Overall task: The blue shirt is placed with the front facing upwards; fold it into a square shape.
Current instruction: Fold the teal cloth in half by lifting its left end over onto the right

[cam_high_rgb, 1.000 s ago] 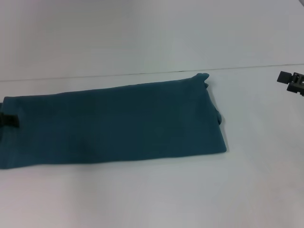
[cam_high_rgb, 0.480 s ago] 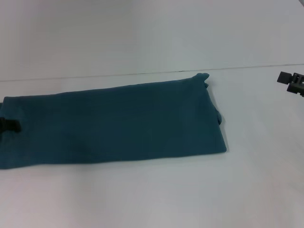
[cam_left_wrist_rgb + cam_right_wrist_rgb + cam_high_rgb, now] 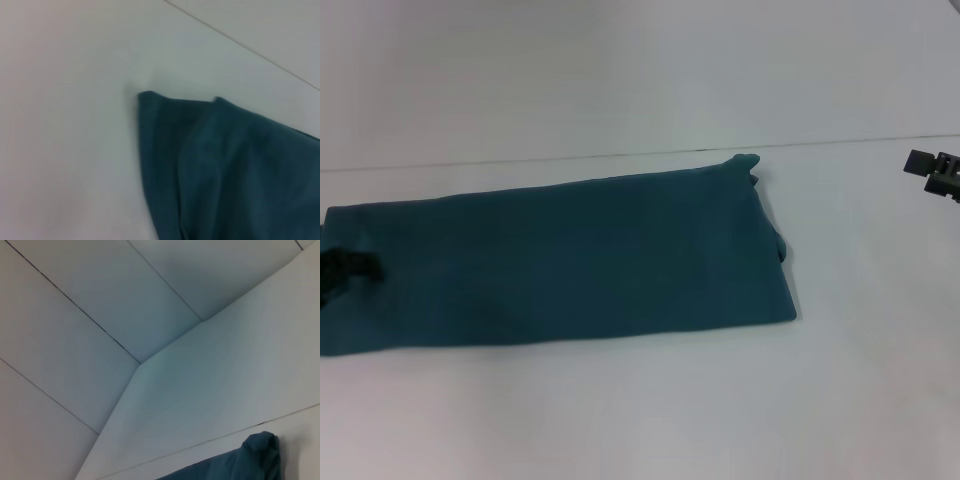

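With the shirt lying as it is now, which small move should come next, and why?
Probably the left gripper should close on the left end of the blue shirt, ready to carry it toward the right end. The shirt lies flat on the white table as a long strip, not square. The right gripper waits apart, beyond the right end.

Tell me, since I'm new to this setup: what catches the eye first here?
A long dark teal-blue cotton shirt, folded into a narrow band, lies across the white table with no print showing. The left gripper sits at its left end, blurred; the right gripper hangs at the right edge, away from the cloth.
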Controlling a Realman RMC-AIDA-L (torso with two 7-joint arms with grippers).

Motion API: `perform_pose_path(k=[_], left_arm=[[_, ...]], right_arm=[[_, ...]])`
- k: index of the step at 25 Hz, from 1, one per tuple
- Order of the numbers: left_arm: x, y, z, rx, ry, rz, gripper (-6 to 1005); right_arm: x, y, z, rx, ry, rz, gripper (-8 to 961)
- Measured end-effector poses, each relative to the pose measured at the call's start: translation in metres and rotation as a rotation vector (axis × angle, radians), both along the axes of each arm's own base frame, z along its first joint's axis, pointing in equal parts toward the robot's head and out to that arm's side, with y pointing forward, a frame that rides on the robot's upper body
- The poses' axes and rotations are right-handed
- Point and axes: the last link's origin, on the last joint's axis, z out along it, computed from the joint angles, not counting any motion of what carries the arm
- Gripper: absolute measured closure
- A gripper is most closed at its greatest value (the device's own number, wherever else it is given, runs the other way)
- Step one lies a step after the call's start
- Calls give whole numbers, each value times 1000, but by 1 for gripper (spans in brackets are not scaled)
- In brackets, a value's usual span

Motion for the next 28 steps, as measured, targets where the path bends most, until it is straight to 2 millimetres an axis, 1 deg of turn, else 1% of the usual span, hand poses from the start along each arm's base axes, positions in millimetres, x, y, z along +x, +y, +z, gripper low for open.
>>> perform_pose_path(k=[5, 9, 14, 23, 28], left_arm=[[12, 6, -2, -21, -21, -20, 95], [15, 10, -2, -28, 1, -40, 97], [16, 11, -3, -30, 7, -44, 255], [14, 9, -3, -36, 21, -41, 492], [14, 9, -2, -33, 22, -43, 725]], right_arm=[[0, 0, 0, 3, -4, 0, 38], [1, 0, 0, 3, -3, -3, 38], [1, 0, 0, 4, 0, -4, 38], [0, 1, 1, 4, 1, -1, 38], [0, 0, 1, 3, 2, -3, 38]])
